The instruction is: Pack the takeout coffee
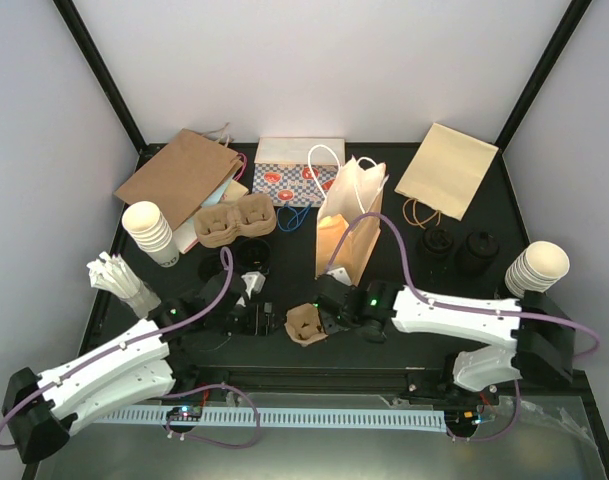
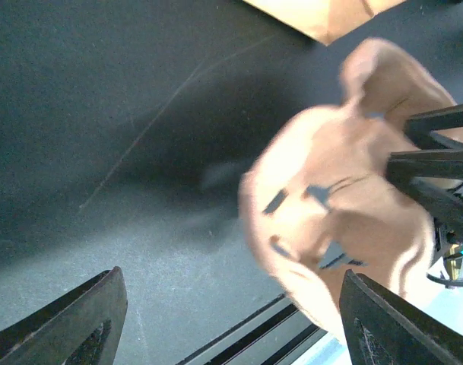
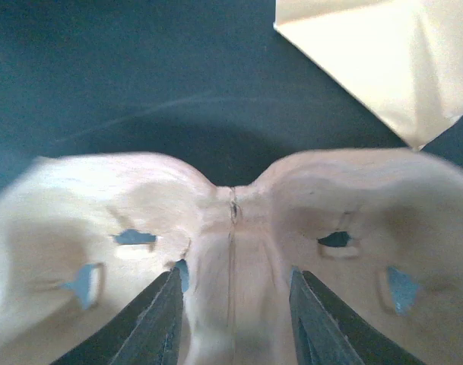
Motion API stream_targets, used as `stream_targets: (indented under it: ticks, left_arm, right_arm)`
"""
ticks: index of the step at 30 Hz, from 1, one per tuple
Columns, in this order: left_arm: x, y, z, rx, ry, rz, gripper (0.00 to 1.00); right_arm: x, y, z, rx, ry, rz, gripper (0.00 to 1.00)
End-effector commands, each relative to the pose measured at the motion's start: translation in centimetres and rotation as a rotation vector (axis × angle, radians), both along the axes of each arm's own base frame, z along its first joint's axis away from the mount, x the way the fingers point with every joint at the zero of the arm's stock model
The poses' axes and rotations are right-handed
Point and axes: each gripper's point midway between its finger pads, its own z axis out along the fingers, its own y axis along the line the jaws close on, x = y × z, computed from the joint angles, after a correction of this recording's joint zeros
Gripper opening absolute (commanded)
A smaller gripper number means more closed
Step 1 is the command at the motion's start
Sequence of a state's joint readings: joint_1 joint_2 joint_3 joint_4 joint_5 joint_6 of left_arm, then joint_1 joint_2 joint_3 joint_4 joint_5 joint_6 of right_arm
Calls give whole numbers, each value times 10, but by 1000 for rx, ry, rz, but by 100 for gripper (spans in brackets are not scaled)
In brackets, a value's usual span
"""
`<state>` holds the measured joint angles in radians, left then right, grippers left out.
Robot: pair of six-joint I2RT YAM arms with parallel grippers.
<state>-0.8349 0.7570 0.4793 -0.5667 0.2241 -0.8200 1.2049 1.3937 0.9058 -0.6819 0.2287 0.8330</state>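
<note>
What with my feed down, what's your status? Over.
Left gripper open, empty. Right gripper shut on cardboard tray, middle ridge. Both black cups unpacked, on table. White bag stands close behind tray.

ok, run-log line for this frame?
right gripper: shut on centre ridge of two-cup cardboard tray | left gripper: open, empty, beside tray | black cups: far right, not in tray

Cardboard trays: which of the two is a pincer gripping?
The front tray: the right pincer grips its middle ridge. The other tray sits untouched at the back, beside the brown bag.
</note>
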Motion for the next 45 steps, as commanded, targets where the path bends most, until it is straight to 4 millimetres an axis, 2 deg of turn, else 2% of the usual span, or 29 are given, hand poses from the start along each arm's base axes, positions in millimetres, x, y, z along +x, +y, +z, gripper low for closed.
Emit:
stream_targets:
  ticks: [1, 10, 13, 15, 20, 24, 33, 45]
  left_arm:
    - [12, 6, 27, -9, -85, 36, 79]
    - [21, 12, 53, 3, -141, 52, 79]
    - [23, 13, 59, 6, -150, 54, 79]
    - [24, 13, 59, 10, -150, 53, 79]
    - [23, 14, 54, 14, -139, 55, 79]
    - [23, 13, 56, 10, -146, 50, 79]
    - [24, 12, 54, 17, -146, 44, 80]
    - [23, 13, 50, 27, -146, 36, 80]
  right_arm:
    - [8, -3, 41, 45, -91, 11, 40]
    - [15, -18, 91, 68, -187, 14, 41]
    - [15, -21, 100, 83, -201, 19, 42]
    - [12, -18, 98, 94, -180, 43, 45]
    - [-1, -4, 71, 79, -83, 121, 60]
    - [-11, 7, 37, 37, 0, 163, 69]
    - [-17, 19, -7, -42, 52, 171, 69]
    - [-19, 21, -44, -137, 81, 174, 68]
